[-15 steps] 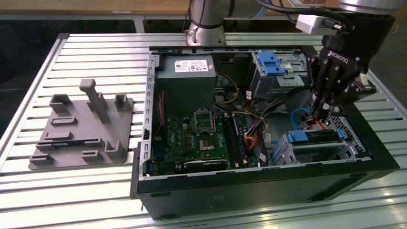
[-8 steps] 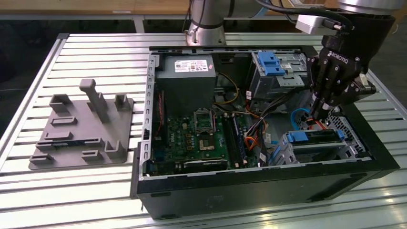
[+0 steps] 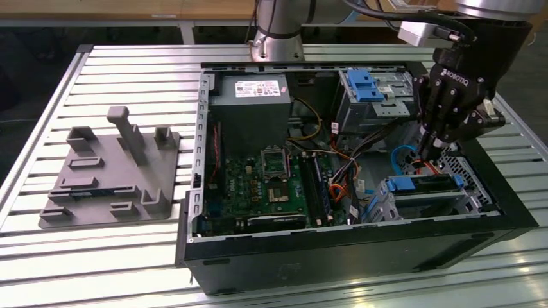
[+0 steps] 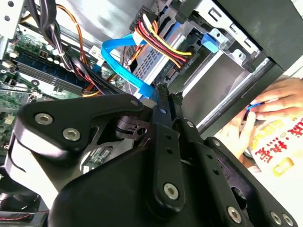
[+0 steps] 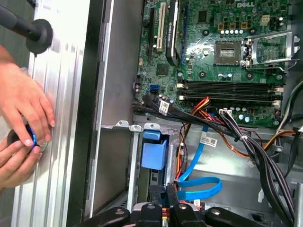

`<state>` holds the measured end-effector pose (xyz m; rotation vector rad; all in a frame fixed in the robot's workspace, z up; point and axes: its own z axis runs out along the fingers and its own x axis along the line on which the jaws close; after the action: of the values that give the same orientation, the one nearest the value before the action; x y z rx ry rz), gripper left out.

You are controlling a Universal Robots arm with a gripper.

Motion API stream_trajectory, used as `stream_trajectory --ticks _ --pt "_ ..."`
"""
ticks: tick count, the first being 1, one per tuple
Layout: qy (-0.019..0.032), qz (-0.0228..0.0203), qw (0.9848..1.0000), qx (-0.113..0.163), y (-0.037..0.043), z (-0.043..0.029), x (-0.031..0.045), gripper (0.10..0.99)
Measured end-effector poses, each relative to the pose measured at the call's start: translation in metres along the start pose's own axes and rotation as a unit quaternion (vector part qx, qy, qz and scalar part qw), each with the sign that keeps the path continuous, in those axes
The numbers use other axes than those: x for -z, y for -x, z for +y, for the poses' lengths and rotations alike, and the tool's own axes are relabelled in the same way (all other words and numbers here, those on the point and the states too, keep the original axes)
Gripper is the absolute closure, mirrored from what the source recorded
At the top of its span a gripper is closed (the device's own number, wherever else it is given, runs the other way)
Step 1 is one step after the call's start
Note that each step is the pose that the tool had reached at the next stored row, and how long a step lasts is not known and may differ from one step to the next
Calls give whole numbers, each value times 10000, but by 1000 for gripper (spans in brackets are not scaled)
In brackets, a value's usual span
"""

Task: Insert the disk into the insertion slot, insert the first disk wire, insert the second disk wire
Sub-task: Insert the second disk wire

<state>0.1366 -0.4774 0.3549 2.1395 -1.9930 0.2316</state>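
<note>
Silver with a blue carrier end, the disk (image 3: 425, 186) sits seated in the insertion slot (image 3: 466, 172), just below and in front of the gripper (image 3: 425, 153), so the first step looks done. The gripper's fingers are nearly closed at their tips, right at a blue flat cable (image 4: 124, 60) and a bundle of red, yellow and black power wires (image 4: 158, 40) that run to the rear of the disk; something is most likely pinched between them. That low, reaching pose suits pushing a connector home at the disk's back edge. Left of the gripper lie the green motherboard (image 3: 261, 189) and, closer in, a second drive cage with a blue latch (image 3: 366, 86), all inside the black computer case (image 3: 342, 253). The case rests on a slatted aluminium table (image 3: 120, 256), with a grey fixture plate (image 3: 111, 173) well apart. In the first wrist view, a person's hands (image 5: 21, 123) rest on the table outside the case wall.
</note>
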Motion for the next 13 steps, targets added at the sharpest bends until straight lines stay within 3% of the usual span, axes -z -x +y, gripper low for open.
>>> stream_trajectory --ticks 2,13 --pt "-1 -47 10000 -12 -8 1 -2 925" --pt "114 -86 9988 -460 -24 2 -18 925"
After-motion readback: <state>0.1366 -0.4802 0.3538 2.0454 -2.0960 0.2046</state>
